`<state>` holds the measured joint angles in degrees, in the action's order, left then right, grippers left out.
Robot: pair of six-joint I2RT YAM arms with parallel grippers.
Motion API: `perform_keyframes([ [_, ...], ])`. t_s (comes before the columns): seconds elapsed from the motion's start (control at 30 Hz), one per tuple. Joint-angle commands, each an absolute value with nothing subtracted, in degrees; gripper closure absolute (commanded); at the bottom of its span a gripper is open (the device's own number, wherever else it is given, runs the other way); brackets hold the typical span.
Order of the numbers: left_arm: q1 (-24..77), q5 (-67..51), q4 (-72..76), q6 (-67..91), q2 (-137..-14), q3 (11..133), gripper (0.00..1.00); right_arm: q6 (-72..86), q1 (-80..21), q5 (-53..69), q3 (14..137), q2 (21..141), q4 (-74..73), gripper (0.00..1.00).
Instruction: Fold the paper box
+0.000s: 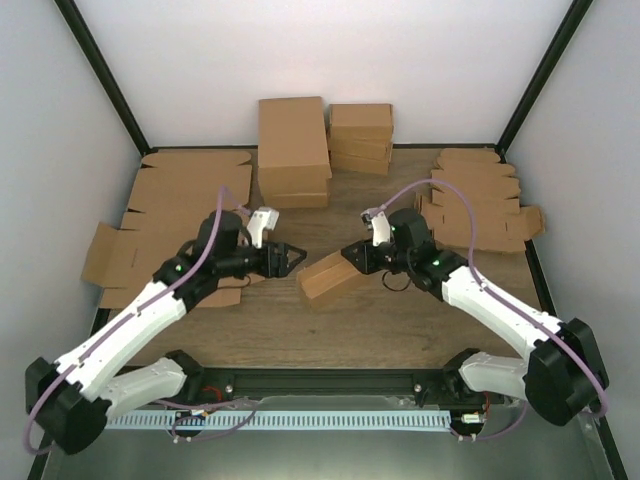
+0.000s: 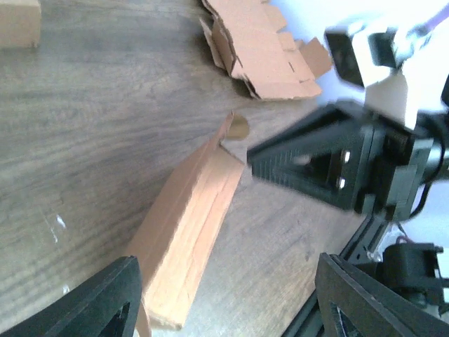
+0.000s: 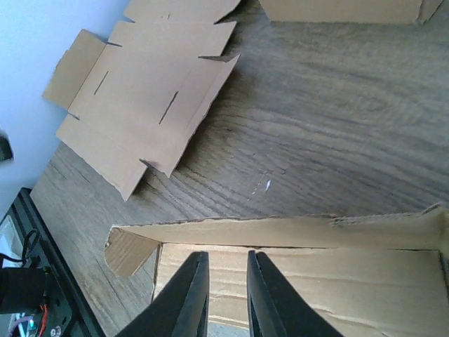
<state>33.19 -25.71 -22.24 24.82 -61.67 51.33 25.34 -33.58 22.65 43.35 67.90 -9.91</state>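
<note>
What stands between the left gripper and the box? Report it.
Nothing visible. Only bare table lies between the open left gripper and the box; the right gripper sits at the box's far end.

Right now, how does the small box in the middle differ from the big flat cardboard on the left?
The paper box has walls folded up; the flat sheet lies fully open, flaps spread. The paper box is clearly smaller than the flat sheet. The paper box sits in the middle; the flat sheet lies far left. Both are plain brown cardboard.
</note>
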Motion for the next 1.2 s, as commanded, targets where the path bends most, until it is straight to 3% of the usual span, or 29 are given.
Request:
perform_keyframes([
  [0.0, 39.7, -12.6, -25.4, 36.8, -56.2, 45.2, 0.32, 13.2, -31.2, 24.4, 49.2, 66.0, -17.1, 0.79],
  [0.07, 43.7, -8.0, -26.4, 40.3, -54.9, 43.7, 0.37, 10.1, -29.7, 23.9, 51.4, 66.2, -19.9, 0.69],
  [0.27, 51.7, 2.9, -26.6, 47.8, -52.7, 40.4, 0.50, 1.7, -27.0, 19.3, 58.0, 68.3, -28.3, 0.56],
  [0.63, 53.2, 4.7, -23.1, 49.7, -56.1, 39.8, 0.63, -6.1, -27.0, 13.0, 61.4, 73.2, -32.5, 0.54],
  [1.17, 53.6, 5.7, -23.3, 49.0, -61.9, 41.1, 0.64, -5.7, -26.6, 8.8, 60.6, 78.8, -31.8, 0.51],
])
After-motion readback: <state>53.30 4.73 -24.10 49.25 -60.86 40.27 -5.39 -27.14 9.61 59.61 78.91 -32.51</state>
